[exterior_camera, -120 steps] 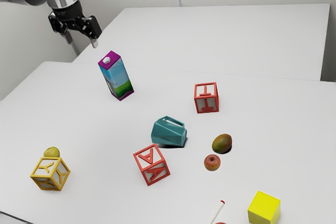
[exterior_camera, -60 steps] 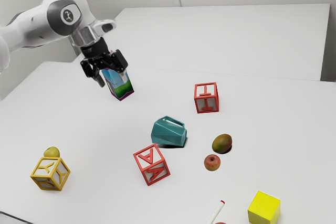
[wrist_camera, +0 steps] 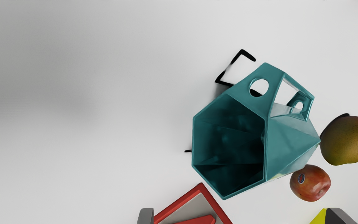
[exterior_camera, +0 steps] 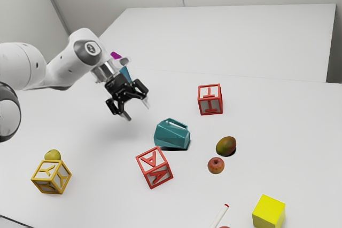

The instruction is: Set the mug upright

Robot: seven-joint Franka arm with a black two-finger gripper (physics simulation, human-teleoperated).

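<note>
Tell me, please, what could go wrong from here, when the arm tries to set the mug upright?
The teal mug lies on its side with the red letter A block close by, so the open jaws could knock that block on the way in.

The mango and the apple lie near its base end; turning it could send them rolling.

Its angular handle sticks out, so a badly aimed grasp might catch it and twist the mug.

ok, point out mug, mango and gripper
Mug (wrist_camera: pixel 291 140): wrist view, outer side wall.
Mango (wrist_camera: pixel 348 141): wrist view, middle of its skin.
Gripper (exterior_camera: pixel 137 111): exterior view, midway between its fingertips.
</note>
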